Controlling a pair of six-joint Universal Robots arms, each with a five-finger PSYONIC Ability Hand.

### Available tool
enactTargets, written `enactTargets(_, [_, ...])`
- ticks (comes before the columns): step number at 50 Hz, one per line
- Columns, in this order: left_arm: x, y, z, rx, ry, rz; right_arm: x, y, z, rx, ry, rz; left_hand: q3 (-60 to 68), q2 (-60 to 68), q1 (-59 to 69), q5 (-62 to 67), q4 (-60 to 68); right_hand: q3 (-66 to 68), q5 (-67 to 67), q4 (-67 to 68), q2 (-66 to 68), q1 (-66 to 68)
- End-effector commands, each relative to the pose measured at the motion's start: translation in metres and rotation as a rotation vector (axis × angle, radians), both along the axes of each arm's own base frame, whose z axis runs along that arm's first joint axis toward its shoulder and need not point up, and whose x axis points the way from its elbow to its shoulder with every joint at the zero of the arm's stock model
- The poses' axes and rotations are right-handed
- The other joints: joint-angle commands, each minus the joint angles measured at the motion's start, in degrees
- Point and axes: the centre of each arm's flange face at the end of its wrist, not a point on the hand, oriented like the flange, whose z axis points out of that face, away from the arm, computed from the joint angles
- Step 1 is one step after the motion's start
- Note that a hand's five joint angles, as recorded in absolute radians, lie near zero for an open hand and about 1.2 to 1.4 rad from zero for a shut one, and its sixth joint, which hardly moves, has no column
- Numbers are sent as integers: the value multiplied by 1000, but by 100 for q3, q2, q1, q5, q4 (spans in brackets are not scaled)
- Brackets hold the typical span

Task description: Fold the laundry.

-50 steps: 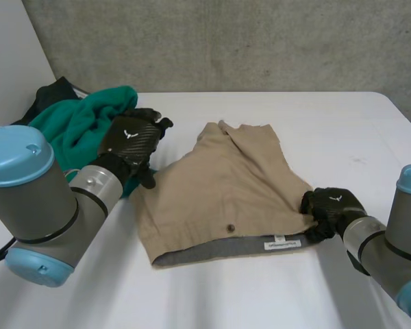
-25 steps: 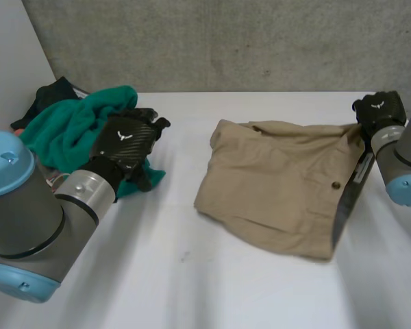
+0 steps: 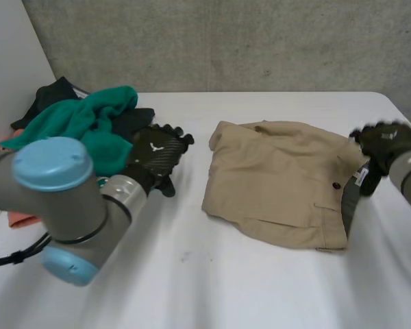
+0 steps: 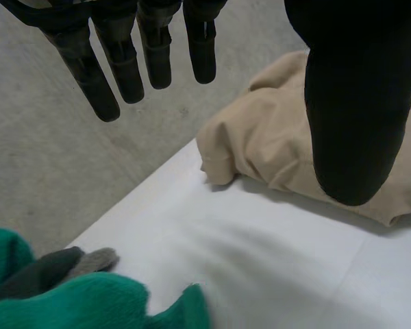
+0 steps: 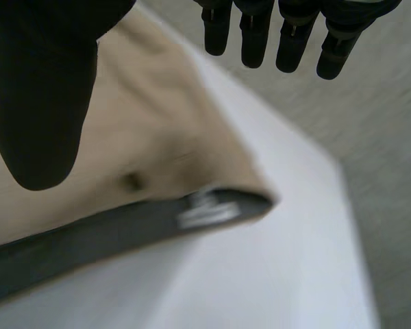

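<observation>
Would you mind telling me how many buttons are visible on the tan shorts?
1. A dark button sits on the tan shorts near the grey-lined waistband, close to the right hand. Others may be hidden in folds.

Bare table (image 3: 192,274) between clothes pile (image 3: 82,127) and shorts (image 3: 281,178) — passable.

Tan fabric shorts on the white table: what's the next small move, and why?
Probably lower the right hand and pinch the tan fabric shorts at the waistband. That hand hangs open beside the grey waistband lining, holding nothing, and the shorts lie rumpled. The left hand, open too, is between the shorts and the green fleece pile.
</observation>
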Motion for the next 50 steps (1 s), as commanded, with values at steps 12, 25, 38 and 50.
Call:
enactTargets(12, [-54,-18,-62,65,-30,-169,45,86,-74,118,-32,116,1291,1288,1280,1245,1268,1352,1285,1376,1329,1247])
enactTargets(25, [-61,-4,-70,104,-54,-205,41,78,-84,71,44,105,1626,1624,1616,1581,1604,5623,5556,5647,5600,5518])
enactTargets(38, [-69,-1,-51,50,-34,-172,42,64,-48,-86,68,93,6150,6148,6140,6105,6128,6831,6764,6856,6808,6726])
enactTargets(50, [-31,38,120,-242,155,-73,44,63,93,-436,86,108,6150,6148,6140,6105,6128,6831,6764,6856,6808,6726])
